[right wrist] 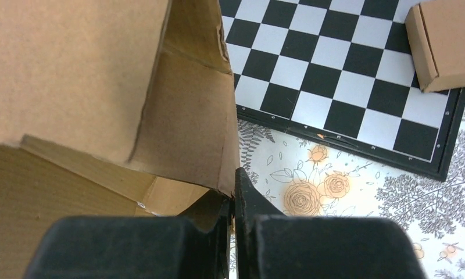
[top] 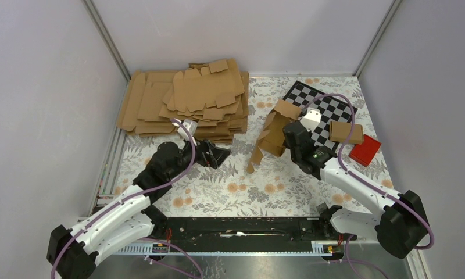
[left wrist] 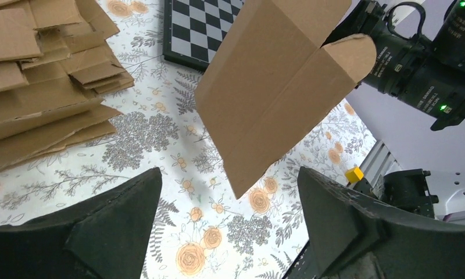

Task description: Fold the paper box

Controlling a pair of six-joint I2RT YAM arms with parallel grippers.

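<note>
The paper box (top: 271,135) is a brown die-cut card, partly folded, held up off the floral cloth at the table's middle. My right gripper (top: 290,141) is shut on its edge; in the right wrist view the jaws (right wrist: 235,197) pinch a card wall (right wrist: 183,116). My left gripper (top: 218,156) is open and empty, to the left of the box. In the left wrist view the box panel (left wrist: 276,87) hangs above and ahead of the spread fingers (left wrist: 120,215), not touching them.
A thick stack of brown card sheets (top: 183,104) lies at the back left. A chessboard (top: 323,110) lies at the back right with a folded brown carton (top: 345,132) on it, and a red block (top: 365,150) beside it.
</note>
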